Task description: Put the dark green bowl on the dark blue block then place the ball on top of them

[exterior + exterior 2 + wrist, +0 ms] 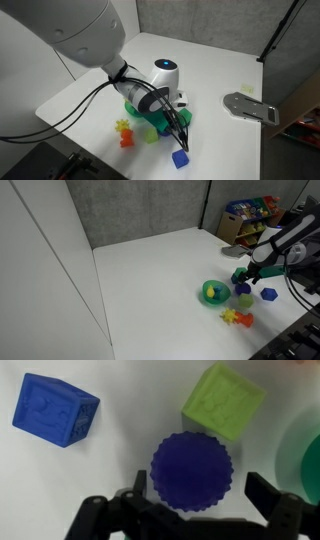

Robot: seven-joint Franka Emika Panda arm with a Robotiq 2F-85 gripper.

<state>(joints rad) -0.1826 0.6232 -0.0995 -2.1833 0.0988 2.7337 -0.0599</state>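
gripper (200,488): jaws spread wide, holding nothing | dark blue scalloped round piece (192,470): frame centre, between my fingers | blue cube (56,409): upper left | dark green bowl: right edge, partly in view | step: centre myself, descend straight, stay clear of yellow-green cube (223,400) at upper right

A dark blue round piece (192,470) with a scalloped rim sits on the white tabletop (90,480), in the middle of the picture. The gripper (201,484) comes in from the bottom edge, its jaws wide apart, one finger at each side of the piece. A brighter blue cube (55,408) lies at upper left, well apart. A yellow-green cube (224,398) lies just above the piece. A green curved shape (313,465) is cut off by the right edge.
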